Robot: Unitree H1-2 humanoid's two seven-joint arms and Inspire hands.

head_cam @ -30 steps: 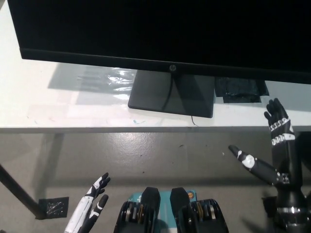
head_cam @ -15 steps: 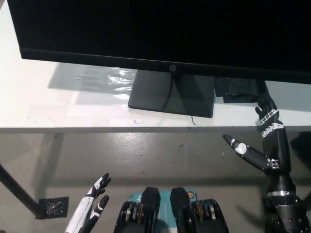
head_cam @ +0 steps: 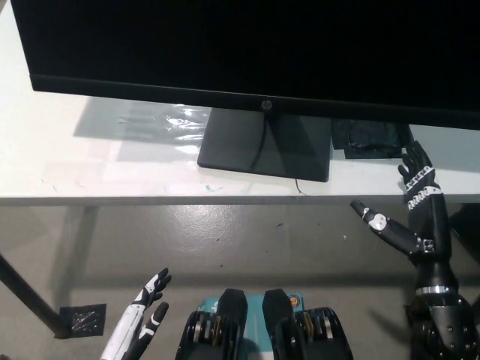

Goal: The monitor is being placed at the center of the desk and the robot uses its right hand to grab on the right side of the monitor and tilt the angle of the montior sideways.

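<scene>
I have one view only, from the camera on my head, so nothing is shared with a second view. It looks steeply down and forward over the front edge of the desk (head_cam: 112, 176) to the grey floor (head_cam: 225, 240) beneath. It sits close: the monitor (head_cam: 247, 52) fills the top and is cut off by the frame, its upper part probably well out of view. My left hand (head_cam: 142, 319) shows at lower left, my right hand (head_cam: 409, 210) at the right.
</scene>
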